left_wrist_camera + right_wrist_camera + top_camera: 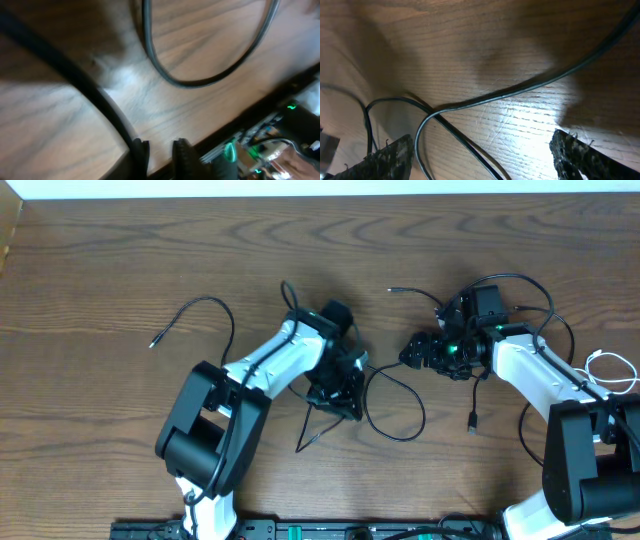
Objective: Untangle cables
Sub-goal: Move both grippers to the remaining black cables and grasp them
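Note:
Several thin cables lie on the wooden table. One black cable (pixel 395 408) loops between the arms, and its curve (pixel 200 82) shows in the left wrist view. Another black cable (pixel 205 308) lies far left. A plug end (pixel 472 420) hangs near the right arm and a white cable (pixel 612 370) sits at the right edge. My left gripper (pixel 345 400) (pixel 162 152) is low over the table, its jaws a little apart with bare wood between them; a black cable (pixel 90 92) runs past its left finger's outer side. My right gripper (pixel 410 352) (pixel 485 155) is wide open over two crossing black cables (pixel 520 90).
A rack of electronics (pixel 300 530) with green lights (pixel 230 150) runs along the table's front edge. The right arm's own thicker black leads (pixel 525 285) arch over its wrist. Bare wood (pixel 100 410) lies to the left.

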Controlling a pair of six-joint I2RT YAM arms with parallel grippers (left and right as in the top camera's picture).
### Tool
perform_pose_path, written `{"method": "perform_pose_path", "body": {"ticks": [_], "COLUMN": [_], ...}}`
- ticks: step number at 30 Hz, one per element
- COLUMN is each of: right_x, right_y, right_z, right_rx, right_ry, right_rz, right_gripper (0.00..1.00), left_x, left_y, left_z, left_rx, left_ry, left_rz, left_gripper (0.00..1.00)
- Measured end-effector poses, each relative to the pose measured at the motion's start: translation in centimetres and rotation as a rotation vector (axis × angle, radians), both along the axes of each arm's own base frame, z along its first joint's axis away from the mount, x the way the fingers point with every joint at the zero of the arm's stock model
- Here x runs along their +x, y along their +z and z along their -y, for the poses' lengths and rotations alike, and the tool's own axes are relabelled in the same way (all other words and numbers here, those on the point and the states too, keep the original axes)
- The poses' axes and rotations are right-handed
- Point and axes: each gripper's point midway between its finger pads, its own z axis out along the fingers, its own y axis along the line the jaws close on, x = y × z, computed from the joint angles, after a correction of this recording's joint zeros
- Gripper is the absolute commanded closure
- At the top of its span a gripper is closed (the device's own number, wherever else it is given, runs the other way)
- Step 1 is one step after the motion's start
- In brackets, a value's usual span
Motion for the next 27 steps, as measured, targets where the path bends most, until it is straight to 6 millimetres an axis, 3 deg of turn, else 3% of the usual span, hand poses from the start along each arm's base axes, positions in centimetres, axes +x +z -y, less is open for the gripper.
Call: {"method": "perform_pose_path", "body": {"ticks": [1, 2, 3, 9, 13, 17, 22, 27], "right_x": [0.0, 0.0, 0.0, 0.0, 0.0, -0.1, -0.2, -0.2], "right_y": [0.0, 0.0, 0.0, 0.0, 0.0, 0.0, 0.0, 0.0], "right_z": [0.0, 0.0, 0.0, 0.0, 0.0, 0.0, 0.0, 0.0], "right_rx": [0.001, 0.002, 0.003, 0.003, 0.003, 0.003, 0.002, 0.002], "right_ry": [0.0, 0.001, 0.001, 0.001, 0.001, 0.001, 0.001, 0.001], "right_rz": [0.0, 0.001, 0.001, 0.0, -0.001, -0.002, -0.008, -0.009], "right_gripper": [0.16, 0.16, 0.16, 0.15, 0.15, 0.14, 0.14, 0.14], "left_x": [0.0, 0.1, 0.4, 2.5, 3.1, 4.6, 6.5, 9.7], "left_y": [0.2, 0.7, 1.4, 7.6, 9.2, 8.8, 8.3, 8.4], "left_z": [-0.1, -0.1, -0.1, -0.1, -1.2, -4.3, -10.5, -15.3], "left_rx": [0.022, 0.04, 0.051, 0.034, 0.068, 0.219, 0.473, 0.568], "left_ry": [-0.006, -0.017, -0.023, 0.023, 0.062, 0.15, 0.361, 0.624], "left_rz": [0.017, 0.053, 0.094, 0.328, 0.401, 0.449, 0.462, 0.481], "left_gripper": [0.29, 0.18, 0.13, 0.08, 0.08, 0.08, 0.08, 0.08]}}
